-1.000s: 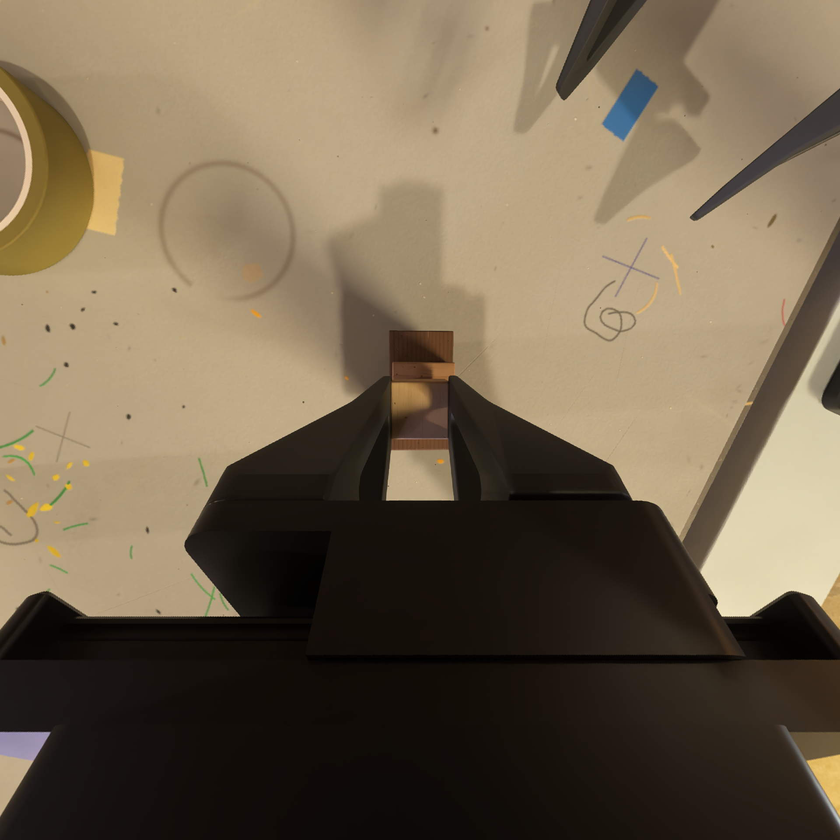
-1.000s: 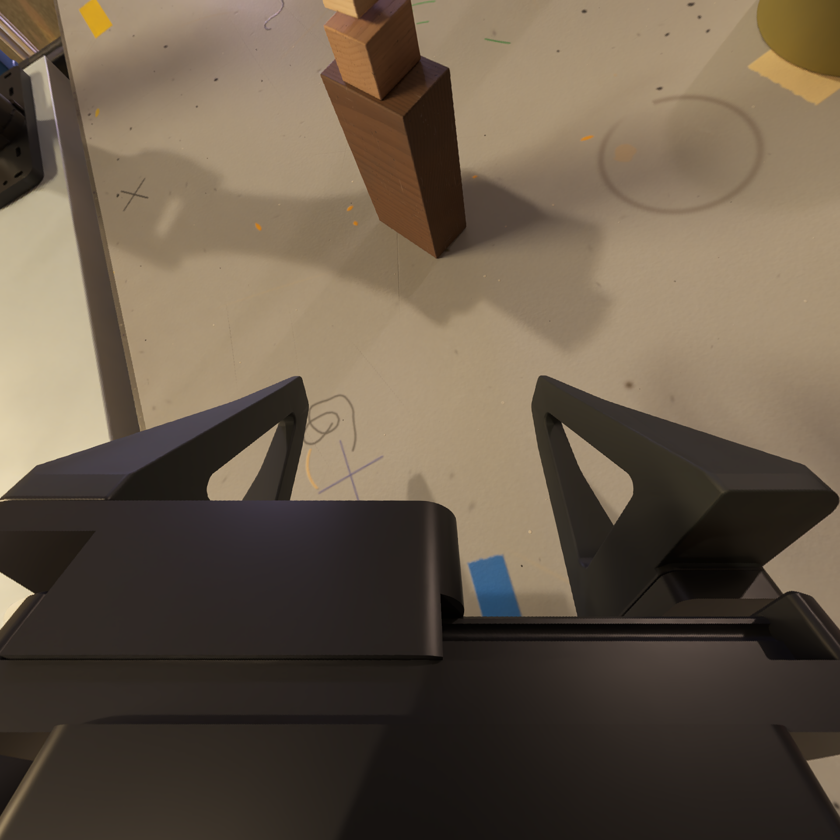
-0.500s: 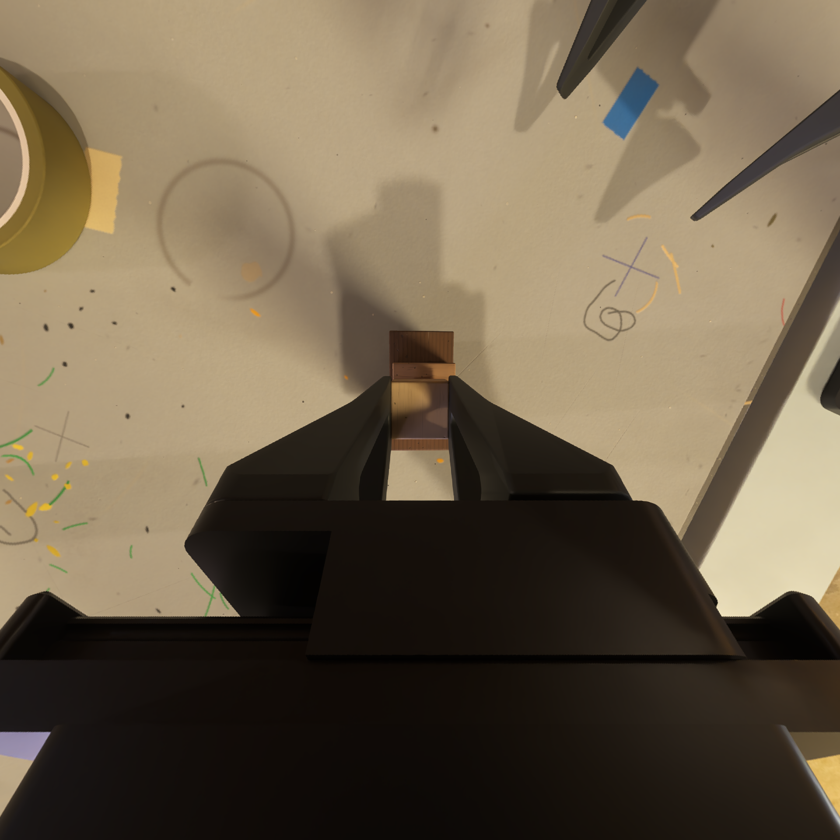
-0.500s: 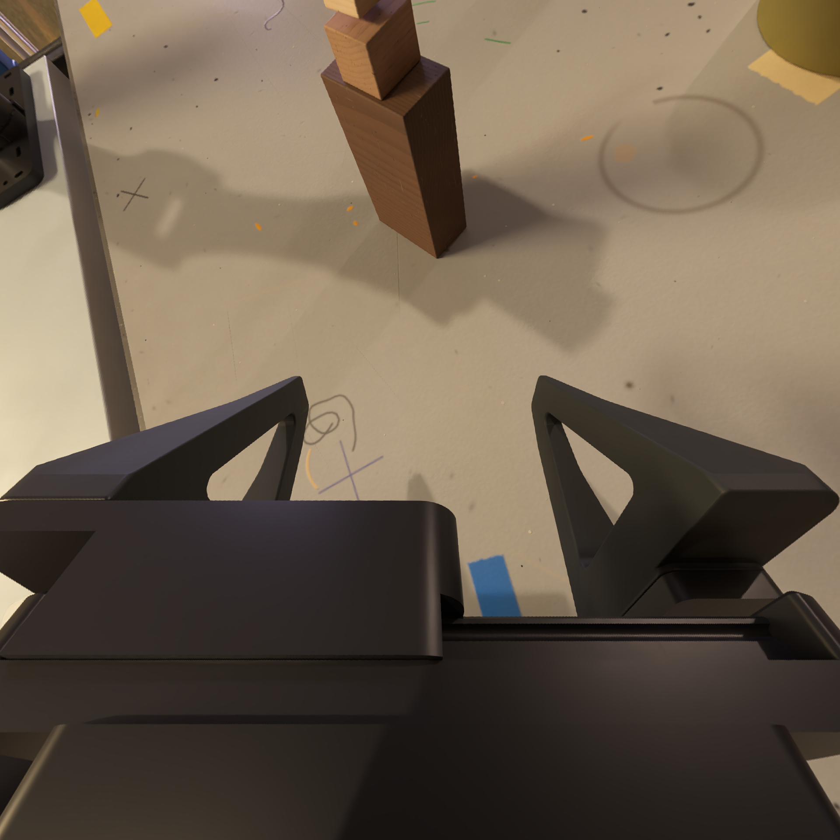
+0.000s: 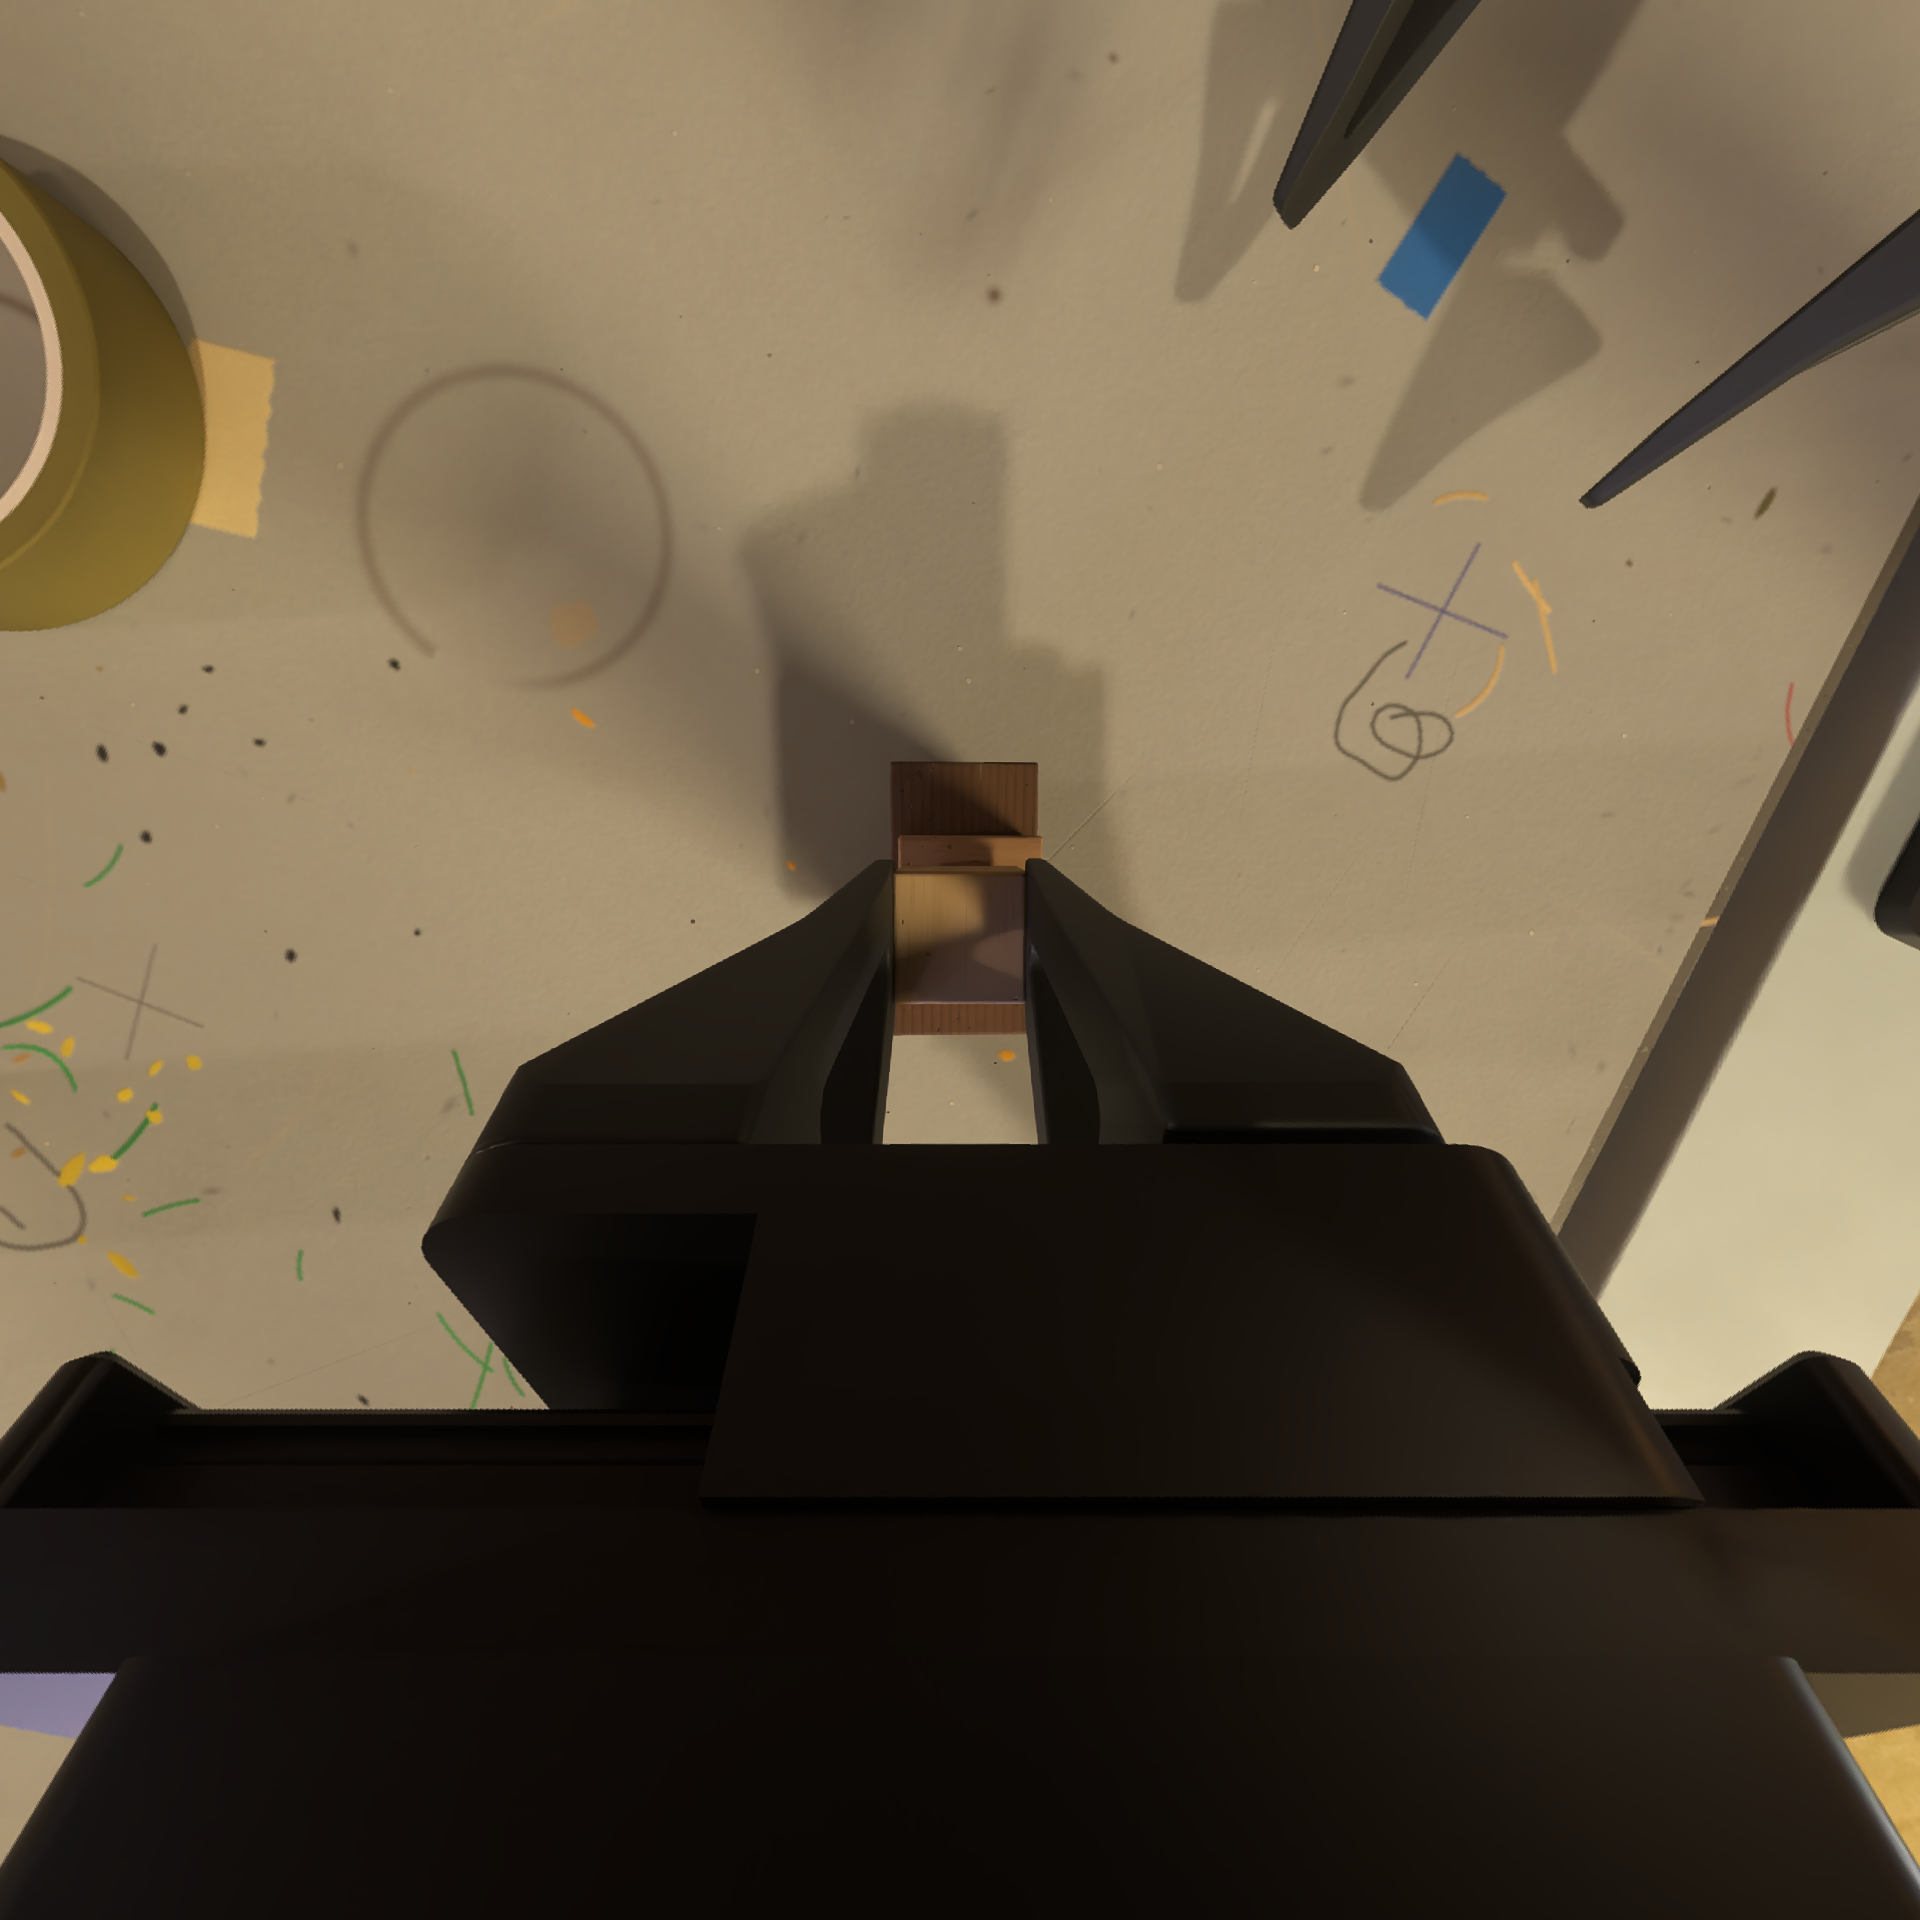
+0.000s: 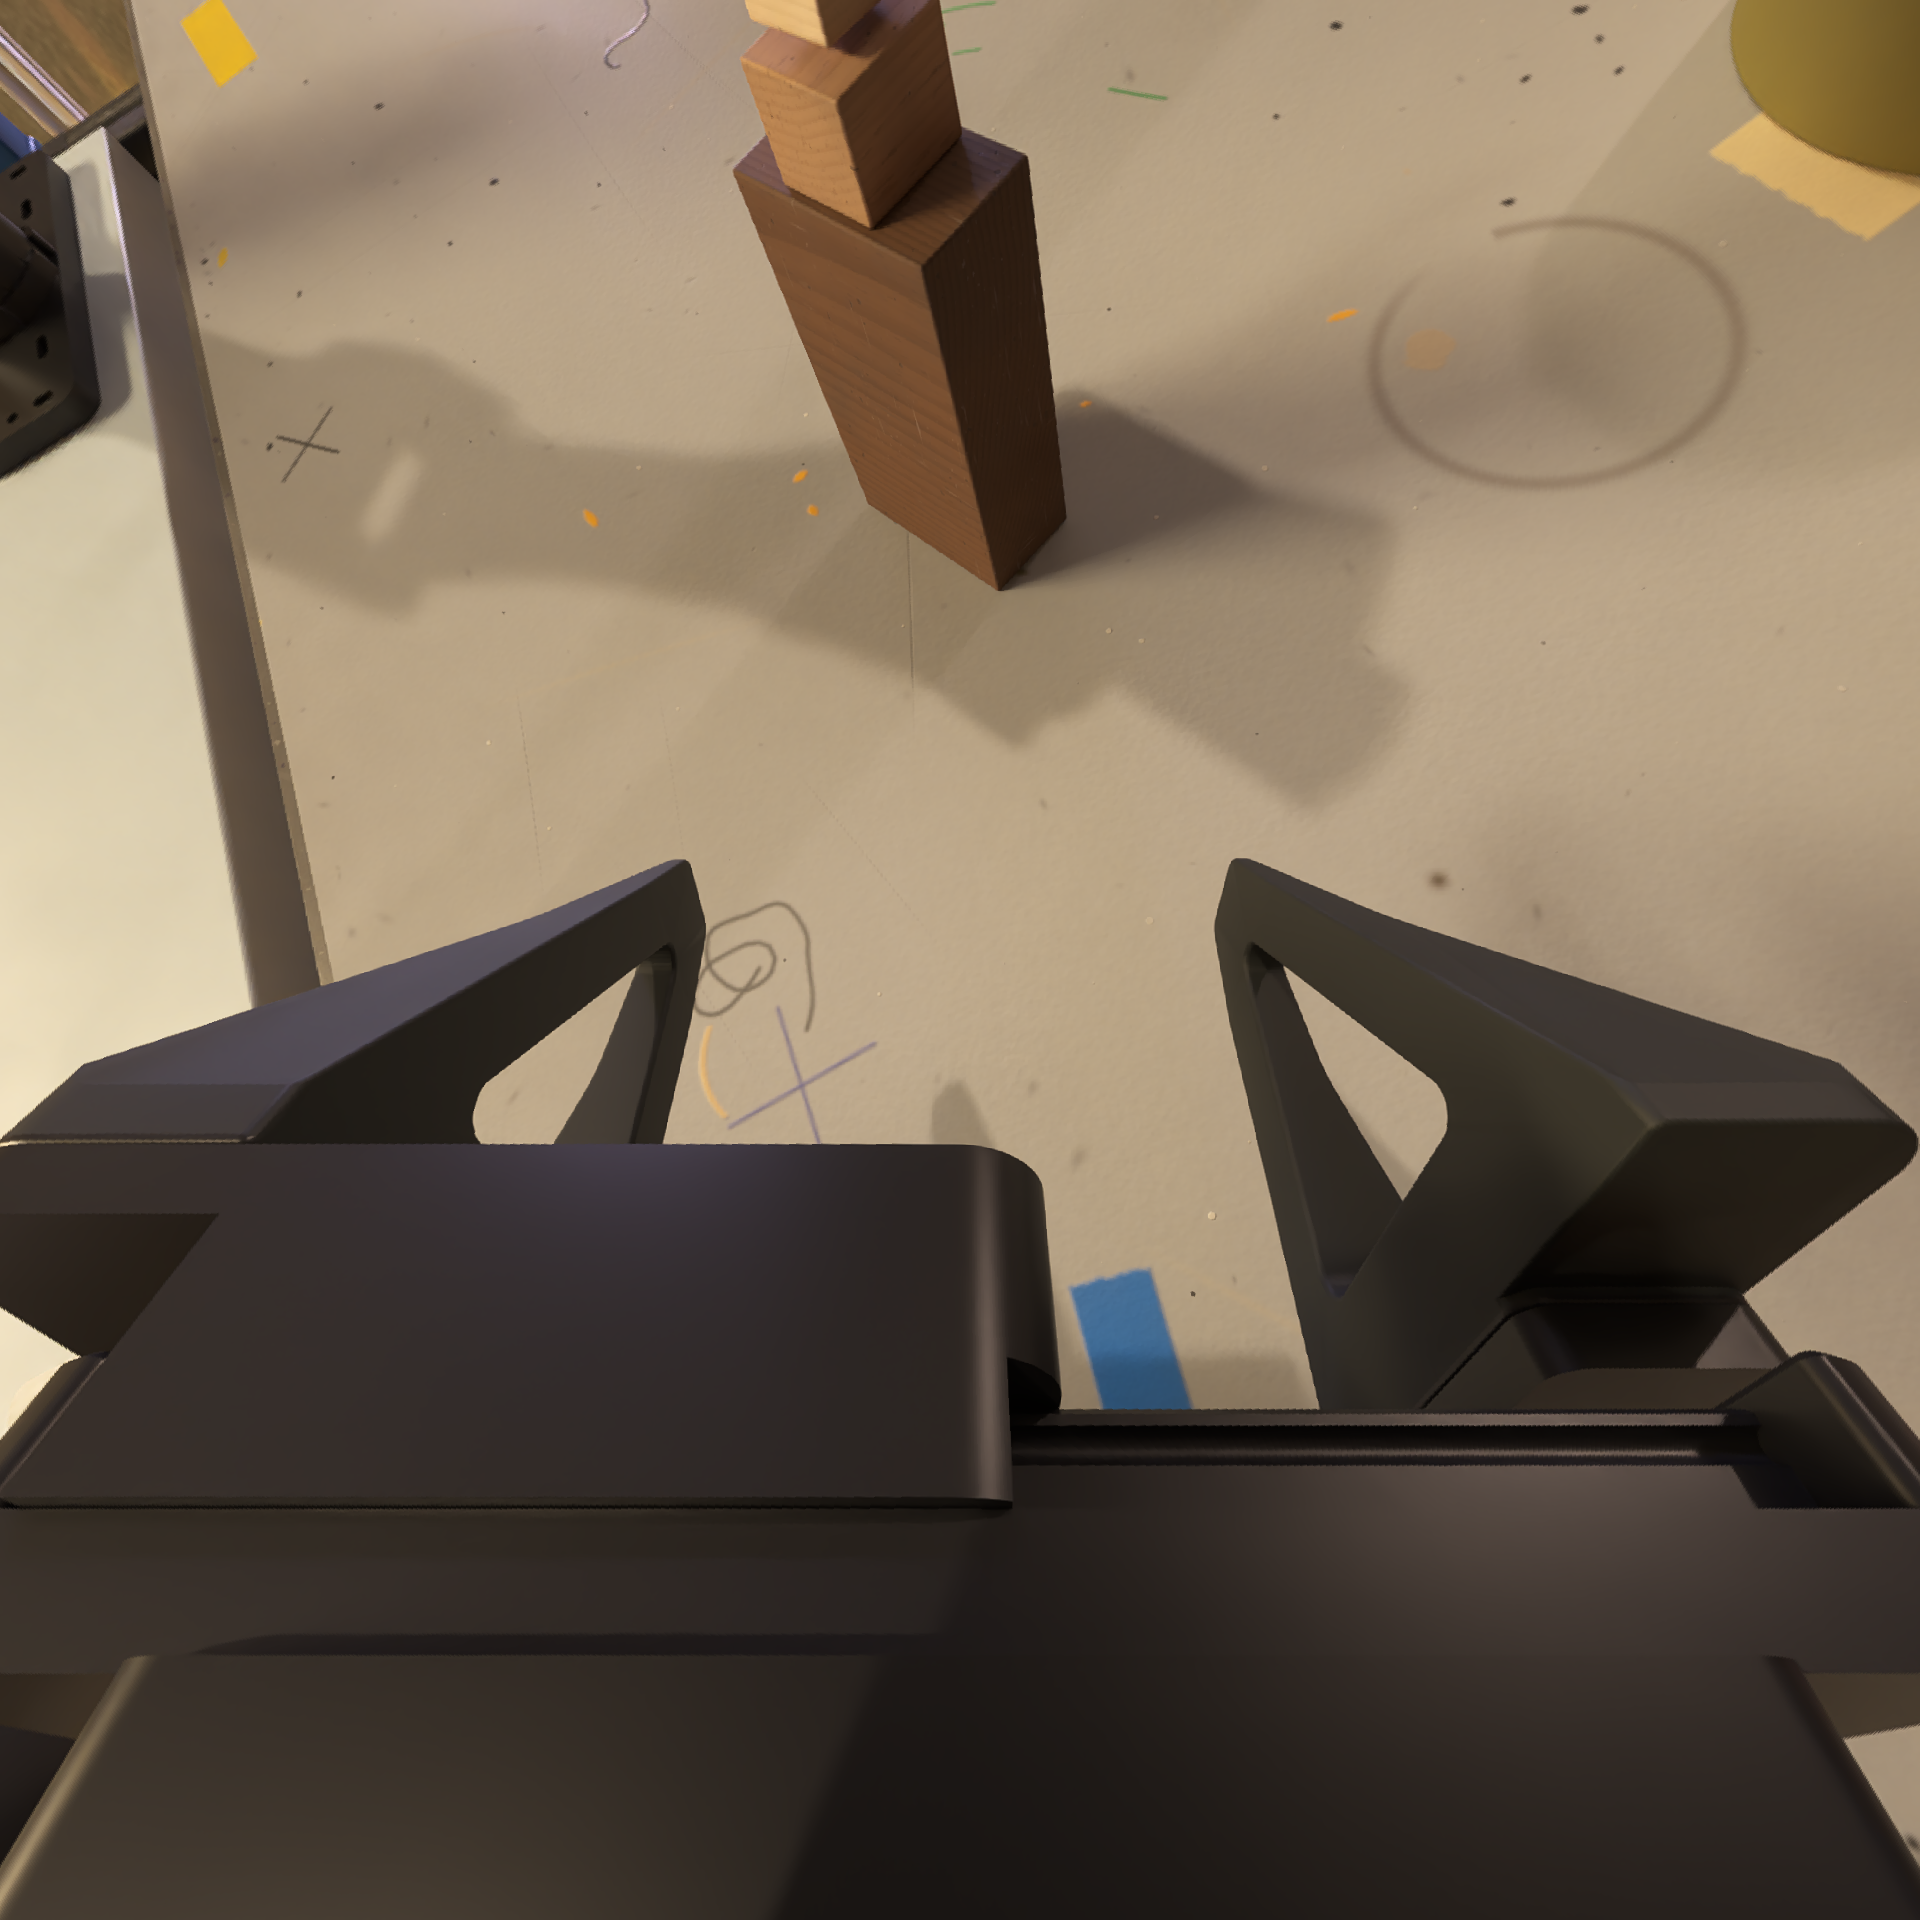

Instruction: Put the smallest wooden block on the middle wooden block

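In the left wrist view I look straight down on a stack. My left gripper (image 5: pixel 958 868) is shut on the smallest wooden block (image 5: pixel 956 935), pale, its fingers against both sides. Under it show a sliver of the middle block (image 5: pixel 966 852) and the dark large block (image 5: pixel 961 795). In the right wrist view the large block (image 6: pixel 935 364) stands upright with the middle block (image 6: pixel 852 135) on it and the smallest block (image 6: pixel 805 16) on top, cut off by the frame edge. My right gripper (image 6: pixel 956 883) is open and empty, low over the table, well short of the stack.
An olive tape roll (image 5: pixel 73 416) stands to the left in the left wrist view, and at the top right in the right wrist view (image 6: pixel 1829 73). A blue tape patch (image 5: pixel 1439 249) lies under the right gripper's fingers (image 5: pixel 1340 114). The table's edge (image 5: pixel 1745 883) runs along the right in the left wrist view; a dark fixture (image 6: pixel 42 312) stands beyond it.
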Motion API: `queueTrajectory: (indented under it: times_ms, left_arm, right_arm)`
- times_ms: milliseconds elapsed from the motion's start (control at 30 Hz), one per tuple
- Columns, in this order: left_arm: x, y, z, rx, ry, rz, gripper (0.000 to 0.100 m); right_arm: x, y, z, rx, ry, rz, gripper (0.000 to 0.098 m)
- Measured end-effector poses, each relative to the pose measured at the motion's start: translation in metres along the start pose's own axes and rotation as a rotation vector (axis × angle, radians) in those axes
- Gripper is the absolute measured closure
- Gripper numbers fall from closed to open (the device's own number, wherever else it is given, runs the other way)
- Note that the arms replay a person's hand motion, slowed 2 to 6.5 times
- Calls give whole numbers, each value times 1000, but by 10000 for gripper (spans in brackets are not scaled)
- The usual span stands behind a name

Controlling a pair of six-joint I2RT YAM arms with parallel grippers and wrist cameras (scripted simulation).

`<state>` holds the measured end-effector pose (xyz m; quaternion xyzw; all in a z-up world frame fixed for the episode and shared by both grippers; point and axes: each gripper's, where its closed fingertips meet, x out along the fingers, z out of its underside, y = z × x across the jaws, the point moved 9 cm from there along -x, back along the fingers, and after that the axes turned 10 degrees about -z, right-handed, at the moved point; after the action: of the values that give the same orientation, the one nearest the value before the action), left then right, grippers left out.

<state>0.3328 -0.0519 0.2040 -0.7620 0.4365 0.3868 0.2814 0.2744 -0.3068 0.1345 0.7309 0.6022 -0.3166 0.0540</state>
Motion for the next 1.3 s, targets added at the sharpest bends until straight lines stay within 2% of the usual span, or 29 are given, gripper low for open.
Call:
queueTrajectory:
  times_ms: [500, 933, 1100, 1300]
  left_arm:
    - [1, 0, 0, 0, -4, 2, 797]
    - [5, 2, 3, 13, -23, 15, 684]
    - [2, 3, 3, 24, -19, 15, 601]
    - [-11, 4, 8, 26, 7, -5, 395]
  right_arm:
    - [0, 0, 0, -1, 0, -1, 135]
    - [0, 0, 0, -1, -1, -1, 133]
    - [1, 0, 0, -1, -1, -2, 129]
    - [1, 0, 0, -2, -1, -2, 124]
